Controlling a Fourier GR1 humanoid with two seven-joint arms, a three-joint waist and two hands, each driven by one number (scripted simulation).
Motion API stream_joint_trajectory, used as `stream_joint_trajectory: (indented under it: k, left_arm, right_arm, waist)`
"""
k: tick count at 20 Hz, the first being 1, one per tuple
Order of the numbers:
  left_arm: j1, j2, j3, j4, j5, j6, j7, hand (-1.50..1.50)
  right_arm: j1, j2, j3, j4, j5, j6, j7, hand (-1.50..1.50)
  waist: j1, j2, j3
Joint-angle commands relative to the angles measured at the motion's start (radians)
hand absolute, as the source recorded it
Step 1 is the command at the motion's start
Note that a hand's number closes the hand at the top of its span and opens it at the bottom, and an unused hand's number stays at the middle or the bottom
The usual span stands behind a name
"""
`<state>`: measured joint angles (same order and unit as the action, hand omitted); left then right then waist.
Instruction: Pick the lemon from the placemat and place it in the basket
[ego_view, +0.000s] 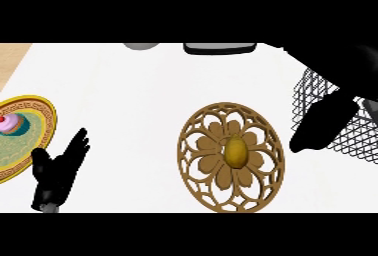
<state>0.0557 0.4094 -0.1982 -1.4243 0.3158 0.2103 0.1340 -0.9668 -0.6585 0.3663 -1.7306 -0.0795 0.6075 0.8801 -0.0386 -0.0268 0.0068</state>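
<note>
Nothing of the task is done yet, judging from the head view: the lemon (235, 152) lies at the middle of the round brown openwork placemat (231, 157), its long axis running up and down the view, narrower tip toward the far side. The wire basket (319, 95) stands to the right. The right hand (325, 122) hangs dark in front of the basket, holding nothing visible; its fingers I cannot tell. The left hand (60, 167) rests open near the plate (33, 107).

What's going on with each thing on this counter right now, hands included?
lemon: lying on the placemat, untouched.
placemat: flat on the counter.
basket: black wire mesh, at the right, partly hidden.
right hand: in front of the basket; fingers unclear.
left hand: open, resting at lower left.
plate: holding a cupcake.
</note>
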Motion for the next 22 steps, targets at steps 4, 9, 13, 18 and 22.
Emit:
stream_joint_trajectory:
  k: [4,9,13,18,22]
  left_arm:
    - [0.051,-0.01,-0.025,0.05,0.001,0.0,0.083,0.0]
    - [0.044,-0.01,-0.009,0.082,-0.006,-0.024,0.049,0.0]
    - [0.078,-0.019,-0.042,0.014,-0.029,-0.009,0.08,0.0]
    - [0.031,-0.053,-0.04,0.08,-0.047,0.006,0.08,0.0]
    - [0.08,-0.031,-0.024,0.05,-0.034,-0.033,0.054,0.0]
  right_arm:
    - [-0.046,-0.112,-0.01,-0.044,-0.227,0.146,0.189,-1.5]
    - [-0.015,-0.158,-0.037,-0.087,-0.304,0.087,0.19,-1.5]
    - [0.057,-0.14,0.001,-0.127,-0.244,0.018,0.168,-1.5]
    - [0.121,-0.084,0.055,-0.205,-0.163,-0.07,0.174,-1.5]
    - [0.211,-0.036,0.105,-0.243,-0.058,-0.11,0.162,-1.5]
  waist:
    - [0.008,0.013,-0.01]
    - [0.014,0.019,-0.009]
    - [0.029,0.022,-0.007]
    - [0.024,0.025,-0.007]
    - [0.033,0.024,-0.007]
